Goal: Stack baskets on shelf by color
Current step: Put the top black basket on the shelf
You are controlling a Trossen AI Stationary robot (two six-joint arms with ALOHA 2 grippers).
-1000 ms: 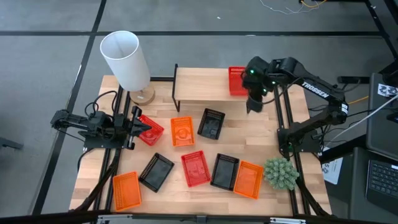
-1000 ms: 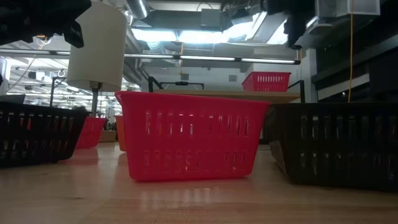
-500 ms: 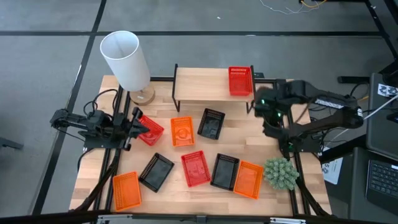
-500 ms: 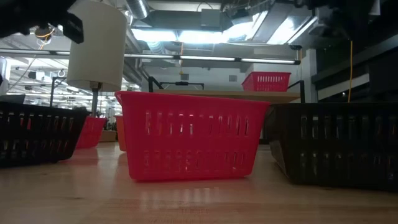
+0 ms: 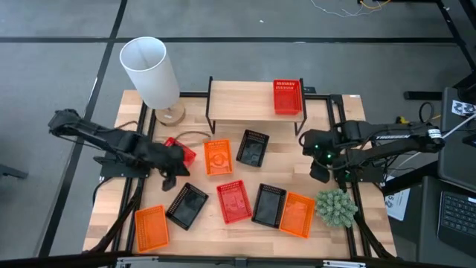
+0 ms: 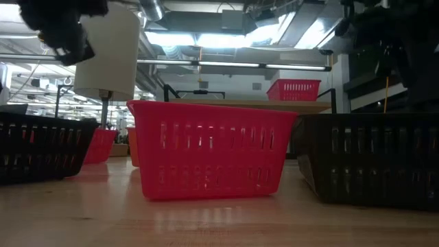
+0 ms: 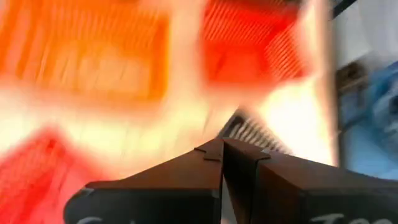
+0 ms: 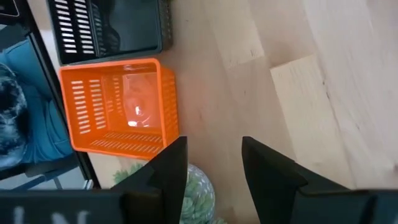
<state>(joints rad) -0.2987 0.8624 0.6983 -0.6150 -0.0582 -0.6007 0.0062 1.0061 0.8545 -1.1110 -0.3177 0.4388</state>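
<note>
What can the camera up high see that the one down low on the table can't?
Only the high view shows the orange baskets near the table's front and the little green plant. Only the low view shows the room's ceiling lights. Both show the red basket on the shelf and the white lamp.

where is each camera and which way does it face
High view: above, looking straight down on the table, both arms and the shelf.
Low view: at tabletop height, level across; a red basket fills the middle.
Left wrist view: blurred, past the left gripper.
Right wrist view: past the open right gripper onto an orange basket.
Shared: that orange basket also shows from above.
</note>
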